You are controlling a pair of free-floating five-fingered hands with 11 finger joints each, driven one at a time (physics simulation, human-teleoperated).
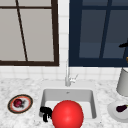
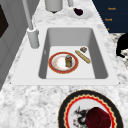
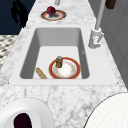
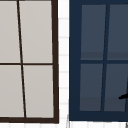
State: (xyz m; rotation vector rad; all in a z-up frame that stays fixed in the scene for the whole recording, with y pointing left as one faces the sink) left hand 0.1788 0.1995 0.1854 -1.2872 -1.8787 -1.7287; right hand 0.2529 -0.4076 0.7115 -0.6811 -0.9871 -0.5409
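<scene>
Low at the front left corner of the sink [image 1: 67, 95], hanging just off the rim: left hand [image 1: 45, 113], fingers drooping loosely downward, a little apart, clamped on nothing. Immediately to its right in the front view, almost touching: red ball [image 1: 67, 114], round, so no long axis to speak of, bulking over the front half of the basin. Hard to tell how far forward of the hand. Clearly the nearer hand to the ball.

Far off, high at the right edge against the dark window: right hand [image 1: 124, 45], a thin black sliver, well apart from the ball; cannot tell whether fingers apart or together.

Down in the basin, seen from the left side: red-rimmed plate [image 2: 53, 65] with a small lidded jar [image 2: 68, 60] standing upright on it, a breadstick [image 2: 82, 56] lying aslant just beside the plate, and a small brown piece [image 2: 83, 49] near its far end. Behind the basin, faucet [image 1: 67, 75].

On the worktop [image 1: 15, 86] left of the sink: patterned plate [image 1: 28, 101] carrying a dark red fruit [image 1: 18, 102]. On the right: white plate [image 1: 112, 110] with a dark purple eggplant [image 1: 121, 108], and behind it a grey canister [image 1: 123, 82].
</scene>
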